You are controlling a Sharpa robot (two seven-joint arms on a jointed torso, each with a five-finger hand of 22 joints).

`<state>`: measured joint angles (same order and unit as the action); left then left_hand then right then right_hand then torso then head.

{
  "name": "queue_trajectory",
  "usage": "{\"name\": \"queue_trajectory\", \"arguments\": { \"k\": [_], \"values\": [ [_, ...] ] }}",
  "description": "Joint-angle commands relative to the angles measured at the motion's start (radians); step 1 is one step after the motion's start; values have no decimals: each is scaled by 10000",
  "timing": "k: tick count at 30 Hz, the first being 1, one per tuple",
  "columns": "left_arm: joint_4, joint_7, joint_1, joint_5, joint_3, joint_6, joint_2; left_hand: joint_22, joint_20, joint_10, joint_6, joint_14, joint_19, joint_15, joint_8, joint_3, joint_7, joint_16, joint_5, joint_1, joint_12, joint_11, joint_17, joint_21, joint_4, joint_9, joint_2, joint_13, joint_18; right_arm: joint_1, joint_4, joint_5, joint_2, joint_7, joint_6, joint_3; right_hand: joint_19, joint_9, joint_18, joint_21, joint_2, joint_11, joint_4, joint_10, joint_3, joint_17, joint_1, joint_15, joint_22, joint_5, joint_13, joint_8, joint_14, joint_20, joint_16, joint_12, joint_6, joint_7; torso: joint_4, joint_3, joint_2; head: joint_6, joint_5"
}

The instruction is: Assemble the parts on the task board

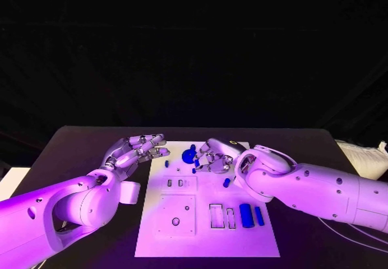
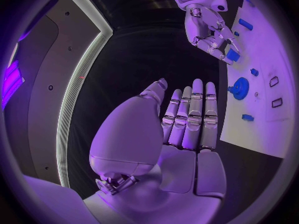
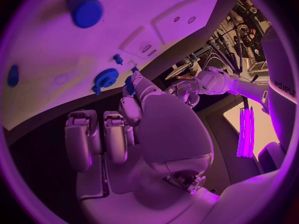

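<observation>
Nearest on the board: two blue bars at 4 o'clock. Mid-board, a small blue peg. Farther, right hand pinching a small blue part beside the gear. Left hand at 10 o'clock, fingers apart, holding nothing.

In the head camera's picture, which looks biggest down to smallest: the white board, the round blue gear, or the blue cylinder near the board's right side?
1. task board
2. blue cylinder
3. round blue gear, partly hidden behind the right hand, so its rank against the cylinder is unsure.
</observation>
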<state>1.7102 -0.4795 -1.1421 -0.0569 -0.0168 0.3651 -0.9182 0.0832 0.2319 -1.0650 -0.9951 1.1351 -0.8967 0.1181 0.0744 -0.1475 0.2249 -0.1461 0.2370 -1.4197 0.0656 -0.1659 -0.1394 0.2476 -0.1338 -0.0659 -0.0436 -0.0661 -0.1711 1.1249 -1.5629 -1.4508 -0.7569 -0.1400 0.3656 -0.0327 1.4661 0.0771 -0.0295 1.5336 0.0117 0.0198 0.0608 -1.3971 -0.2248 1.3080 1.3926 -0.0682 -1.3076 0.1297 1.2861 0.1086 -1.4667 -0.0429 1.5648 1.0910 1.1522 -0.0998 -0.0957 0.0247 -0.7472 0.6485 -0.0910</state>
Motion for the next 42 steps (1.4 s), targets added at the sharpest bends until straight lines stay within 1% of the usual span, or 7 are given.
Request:
{"name": "queue_trajectory", "arguments": {
  "k": [1, 2, 3, 11, 20, 29, 42],
  "values": [
    [-8, -106, 1, -73, 5, -196, 24, -14, 51, 39, -19, 2, -16, 39, -52, -32, 18, 73, -52, -73, -26, -48, -17, -49, 65, 4, -12, 13, -136, -116, 98, -1120, 317, -601, -376, 78, 662, 289, 111, -12, -149, -304, 190, -329, -139, 2612, -232, -65, -1837, 70, -7, 326, -1038, 91, 52, 16, 359, 315, -61, 71, 48, 85, 61],
    [-13, -107, 1, -74, 5, -195, 21, -14, 51, 39, -19, 2, -16, 39, -52, -32, 18, 73, -52, -73, -26, -48, -17, -49, 65, 4, -12, 13, -136, -139, 140, -1204, 425, -632, -406, 110, 662, 289, 111, -12, -149, -304, 190, -329, -139, 2612, -232, -65, -1837, 70, -7, 326, -1038, 91, 52, 16, 359, 315, -66, 82, 52, 101, 64],
    [-17, -107, 1, -74, 5, -194, 20, -14, 51, 39, -19, 2, -16, 39, -52, -32, 18, 73, -52, -73, -26, -48, -17, -49, 65, 4, -12, 13, -136, -159, 178, -1285, 526, -665, -442, 139, 662, 287, 111, -12, -149, -302, 195, -331, -141, 2610, -244, -64, -1837, 71, -3, 320, -1037, 91, 52, 22, 348, 312, -48, 71, 48, 111, 92],
    [-5, -109, 0, -77, 5, -221, 12, -17, 50, 38, -21, 5, -19, 38, -53, -42, 17, 77, -51, -82, -25, -47, -18, -51, 74, 4, -9, 13, -136, -306, 388, -1663, 1049, -866, -781, 257, 658, 282, 109, -17, -134, -286, 230, -332, -139, 2596, -324, -55, -1829, 68, -2, 294, -1034, 87, 45, 15, 301, 291, -37, 53, 33, 162, 159],
    [7, -105, -1, -77, 5, -232, 5, -19, 50, 38, -22, 6, -20, 37, -55, -49, 16, 81, -50, -89, -25, -47, -19, -53, 81, 4, -7, 13, -136, -430, 505, -1779, 1255, -970, -1197, 280, 658, 281, 109, -19, -83, -274, 261, -330, -120, 2585, -413, -45, -1827, 61, 7, 279, -1032, 79, 39, 18, 279, 279, -19, 33, 31, 215, 228],
    [24, -95, -1, -77, 5, -243, 3, -20, 49, 39, -22, 7, -21, 37, -56, -54, 17, 84, -50, -90, -25, -47, -20, -54, 85, 4, -5, 13, -136, -468, 572, -1802, 1282, -1072, -1567, 287, 655, 283, 107, -23, -21, -265, 299, -323, -91, 2577, -515, -36, -1820, 42, 9, 270, -1030, 70, 35, 7, 273, 271, -15, 28, 33, 263, 228],
    [15, -84, -1, -77, 5, -243, -2, -24, 50, 42, -21, 8, -22, 38, -60, -59, 20, 90, -51, -87, -26, -49, -21, -57, 88, 4, -5, 13, -135, -478, 531, -1942, 1219, -1289, -1819, 290, 630, 269, 95, -50, 98, -246, 318, -289, -55, 2527, -614, -21, -1769, 26, -14, 220, -1019, 58, 10, -58, 202, 240, -27, 28, 35, 289, 205]
  ]
}}
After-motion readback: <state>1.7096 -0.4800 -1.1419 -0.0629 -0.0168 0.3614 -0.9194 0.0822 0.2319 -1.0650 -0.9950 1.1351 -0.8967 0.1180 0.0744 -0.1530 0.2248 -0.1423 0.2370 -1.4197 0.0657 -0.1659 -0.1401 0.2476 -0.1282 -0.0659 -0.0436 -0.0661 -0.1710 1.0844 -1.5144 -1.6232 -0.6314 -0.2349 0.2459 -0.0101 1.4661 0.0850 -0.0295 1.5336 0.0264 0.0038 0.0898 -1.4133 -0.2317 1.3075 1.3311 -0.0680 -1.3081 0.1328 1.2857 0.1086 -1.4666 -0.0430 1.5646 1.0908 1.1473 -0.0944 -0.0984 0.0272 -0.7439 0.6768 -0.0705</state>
